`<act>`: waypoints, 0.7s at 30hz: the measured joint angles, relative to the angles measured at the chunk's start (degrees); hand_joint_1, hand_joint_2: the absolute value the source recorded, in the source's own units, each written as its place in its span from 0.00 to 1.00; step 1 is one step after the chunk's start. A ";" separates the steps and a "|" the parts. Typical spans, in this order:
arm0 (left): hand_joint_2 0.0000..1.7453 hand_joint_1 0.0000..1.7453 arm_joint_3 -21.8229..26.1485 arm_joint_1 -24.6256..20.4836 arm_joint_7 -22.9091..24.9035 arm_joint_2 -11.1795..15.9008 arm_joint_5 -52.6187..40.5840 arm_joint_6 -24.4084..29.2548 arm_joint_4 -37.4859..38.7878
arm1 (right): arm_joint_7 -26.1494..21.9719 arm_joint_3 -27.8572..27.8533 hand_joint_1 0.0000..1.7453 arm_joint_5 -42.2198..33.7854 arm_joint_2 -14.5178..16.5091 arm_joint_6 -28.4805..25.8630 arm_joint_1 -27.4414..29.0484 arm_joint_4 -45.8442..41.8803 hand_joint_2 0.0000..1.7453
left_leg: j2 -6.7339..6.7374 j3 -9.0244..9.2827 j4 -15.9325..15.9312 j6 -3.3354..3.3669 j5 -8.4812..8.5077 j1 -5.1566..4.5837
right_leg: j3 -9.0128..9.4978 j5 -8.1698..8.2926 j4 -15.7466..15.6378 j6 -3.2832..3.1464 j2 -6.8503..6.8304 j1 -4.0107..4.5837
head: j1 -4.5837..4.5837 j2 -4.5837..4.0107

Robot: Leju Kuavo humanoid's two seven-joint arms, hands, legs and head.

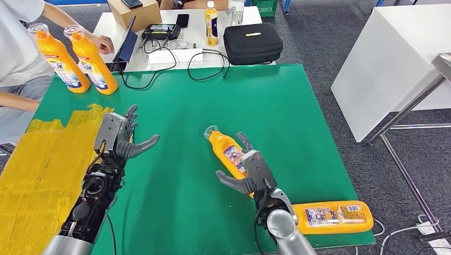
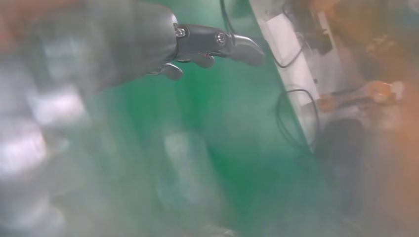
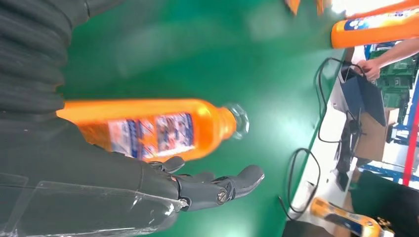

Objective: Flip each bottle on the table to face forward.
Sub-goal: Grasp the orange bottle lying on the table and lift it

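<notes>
Head view is showing the step in hand as the lifting and turning of the lying bottle (image 1: 227, 151) at centre frame.

Going left to right: two upright bottles (image 1: 74, 58) are standing at the upper left of the green table (image 1: 276, 101), beside a seated person (image 1: 18, 48). Below them, over the yellow taped patch (image 1: 37, 170), the left hand (image 1: 123, 137) is hovering with fingers spread, released and holding nothing; the left wrist view is showing its dark fingertips (image 2: 232, 43) splayed over bare green.

At centre, the right hand (image 1: 249, 171) is reaching around the lower part of the lying bottle, thumb on one side, fingers on the other. In the right wrist view the fingers (image 3: 217, 185) are looking extended alongside the bottle (image 3: 148, 129) rather than clamped, so I am reading the hand as spread and not yet gripping.

To do this well, I am judging the hand should be closing around the body near its middle, not the slim neck, before raising it.

At the lower right a second lying bottle (image 1: 332, 216) is waiting near the table's edge.
</notes>
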 joint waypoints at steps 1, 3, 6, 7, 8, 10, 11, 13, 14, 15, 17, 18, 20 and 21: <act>1.00 0.00 0.00 0.29 0.01 0.07 0.02 0.11 -0.28 | 0.00 0.04 0.00 -0.19 0.00 -0.24 0.58 -0.50 1.00 | 0.00 0.00 0.00 0.00 0.00 0.00 | 0.00 0.00 0.00 0.00 0.00 0.00 | 0.00 -0.01; 1.00 0.00 0.01 0.73 0.02 0.17 0.08 0.29 -0.81 | 0.03 0.11 0.00 -0.09 -0.02 -0.98 1.39 -1.31 1.00 | 0.00 0.00 0.00 0.00 0.00 0.00 | 0.01 0.00 0.00 0.00 0.00 0.00 | 0.01 0.00; 1.00 0.00 0.02 1.89 0.14 0.29 0.20 0.76 -1.92 | 0.45 0.66 0.00 0.25 -0.17 -2.26 3.19 -2.71 1.00 | 0.00 0.02 0.00 0.00 0.00 0.00 | 0.02 0.00 0.00 0.00 0.00 0.00 | 0.01 0.01; 1.00 0.00 0.03 2.27 0.21 0.30 0.25 0.96 -2.19 | 0.64 0.87 0.00 0.25 -0.27 -2.51 3.86 -3.08 1.00 | 0.00 0.02 0.00 0.00 0.00 0.00 | 0.02 0.00 0.00 0.00 0.00 0.00 | 0.01 0.01; 1.00 0.00 0.03 2.51 0.26 0.31 0.31 1.11 -2.36 | 0.80 1.02 0.00 0.21 -0.37 -2.62 4.35 -3.30 1.00 | 0.00 0.01 0.00 0.00 0.01 0.00 | 0.02 0.00 0.00 0.00 0.00 0.00 | 0.01 0.01; 1.00 0.00 0.03 2.73 0.32 0.31 0.37 1.23 -2.59 | 0.95 1.17 0.00 0.17 -0.54 -2.72 4.87 -3.66 1.00 | 0.00 0.00 0.01 0.00 0.00 0.00 | 0.02 0.01 0.00 0.00 0.00 -0.01 | 0.00 0.00; 1.00 0.00 0.03 2.79 0.33 0.31 0.41 1.26 -2.70 | 0.98 1.21 0.00 0.15 -0.61 -2.75 5.01 -3.84 1.00 | 0.00 0.01 0.01 0.00 0.00 0.00 | 0.02 0.01 0.00 0.00 0.00 -0.01 | 0.00 0.00; 1.00 0.00 0.03 2.93 0.34 0.31 0.45 1.26 -2.87 | 1.02 1.31 0.00 0.13 -0.75 -2.80 5.21 -4.13 1.00 | 0.00 0.01 0.01 0.00 0.00 0.00 | 0.02 0.01 -0.01 0.00 0.00 0.00 | 0.01 0.00; 1.00 0.00 0.03 3.00 0.34 0.31 0.46 1.26 -2.92 | 1.02 1.36 0.00 0.13 -0.81 -2.81 5.30 -4.22 1.00 | 0.00 0.01 0.01 0.00 0.00 0.00 | 0.01 0.01 -0.01 0.00 0.00 0.00 | 0.01 0.00; 1.00 0.00 0.03 3.06 0.34 0.31 0.46 1.26 -2.98 | 1.03 1.40 0.00 0.13 -0.87 -2.81 5.40 -4.32 1.00 | 0.00 0.01 0.01 0.00 0.01 0.00 | 0.01 0.01 -0.01 0.00 0.00 0.00 | 0.01 0.01; 1.00 0.00 0.03 3.15 0.34 0.31 0.46 1.26 -3.10 | 1.03 1.44 0.00 0.13 -0.96 -2.81 5.51 -4.43 1.00 | 0.00 0.01 0.01 0.00 0.01 0.00 | 0.02 0.01 0.00 0.00 0.00 0.00 | 0.01 0.01; 1.00 0.00 0.03 3.18 0.34 0.31 0.46 1.26 -3.17 | 1.03 1.44 0.00 0.13 -0.99 -2.81 5.55 -4.47 1.00 | 0.00 0.01 0.01 0.00 0.01 0.00 | 0.02 0.01 0.00 0.00 0.00 0.00 | 0.01 0.01; 1.00 0.00 0.03 3.21 0.34 0.31 0.46 1.26 -3.23 | 1.01 1.44 0.00 0.15 -1.05 -2.85 5.57 -4.55 1.00 | 0.00 0.01 0.01 0.00 0.01 0.00 | 0.01 0.01 0.00 0.00 0.00 0.00 | 0.01 0.00; 1.00 0.00 0.03 3.21 0.34 0.31 0.46 1.26 -3.25 | 0.95 1.45 0.00 0.22 -1.09 -2.91 5.57 -4.63 1.00 | 0.00 0.01 0.01 0.00 0.01 0.00 | 0.01 0.01 0.00 0.00 0.00 0.00 | 0.01 0.00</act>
